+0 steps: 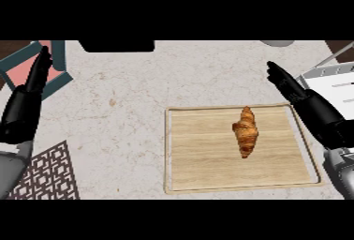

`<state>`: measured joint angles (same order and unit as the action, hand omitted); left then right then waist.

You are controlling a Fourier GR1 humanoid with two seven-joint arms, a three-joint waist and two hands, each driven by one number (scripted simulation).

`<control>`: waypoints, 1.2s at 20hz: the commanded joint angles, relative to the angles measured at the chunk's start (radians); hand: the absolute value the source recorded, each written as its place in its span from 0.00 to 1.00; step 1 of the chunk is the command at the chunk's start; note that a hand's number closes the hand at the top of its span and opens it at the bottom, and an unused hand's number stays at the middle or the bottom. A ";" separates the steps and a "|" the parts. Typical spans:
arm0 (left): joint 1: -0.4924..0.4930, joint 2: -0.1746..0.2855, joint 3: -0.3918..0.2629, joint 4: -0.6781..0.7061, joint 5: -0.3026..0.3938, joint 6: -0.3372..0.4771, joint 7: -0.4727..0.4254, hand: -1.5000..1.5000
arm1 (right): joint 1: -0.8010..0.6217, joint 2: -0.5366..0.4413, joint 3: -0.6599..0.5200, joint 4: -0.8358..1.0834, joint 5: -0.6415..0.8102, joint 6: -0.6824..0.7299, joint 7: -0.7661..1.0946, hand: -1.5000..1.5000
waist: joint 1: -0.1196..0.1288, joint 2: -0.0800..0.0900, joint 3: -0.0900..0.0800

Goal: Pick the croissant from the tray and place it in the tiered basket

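A golden-brown croissant (245,131) lies lengthwise on the wooden tray (200,159), a bit right of the tray's middle. My right hand (311,107) hovers at the tray's right edge, fingers straight and pointing up and away, open and holding nothing, a short way right of the croissant. My left hand (26,101) is at the far left of the view, fingers straight and up, open and resting. The white wire tiered basket (337,79) shows partly at the right edge, behind my right hand.
A teal and pink object (31,63) lies at the top left. A patterned mat (48,173) sits at the lower left. A dark object (116,45) and a grey round object (278,43) stand at the counter's far edge. The marble counter (117,117) stretches between.
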<state>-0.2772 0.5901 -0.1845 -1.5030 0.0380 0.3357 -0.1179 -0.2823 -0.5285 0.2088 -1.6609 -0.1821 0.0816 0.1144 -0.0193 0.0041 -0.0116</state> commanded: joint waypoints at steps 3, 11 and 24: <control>0.034 -0.028 0.014 0.052 0.023 0.002 0.075 0.50 | 0.069 0.152 -0.134 0.012 0.025 -0.308 0.027 1.00 | -0.011 -0.005 0.012; 0.157 -0.046 0.035 0.089 0.078 0.006 0.123 0.50 | 0.320 0.262 -0.399 0.153 0.157 -0.837 0.140 0.00 | -0.072 -0.006 0.006; 0.117 -0.081 -0.029 0.047 0.058 -0.026 0.185 0.50 | 0.509 0.074 -0.082 -0.244 0.530 -0.672 0.766 0.00 | 0.025 -0.001 0.001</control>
<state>-0.1514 0.5153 -0.1910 -1.4392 0.1011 0.3232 0.0412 0.2250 -0.3557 0.0804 -1.8440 0.2890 -0.7107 0.6745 -0.0197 -0.0013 -0.0125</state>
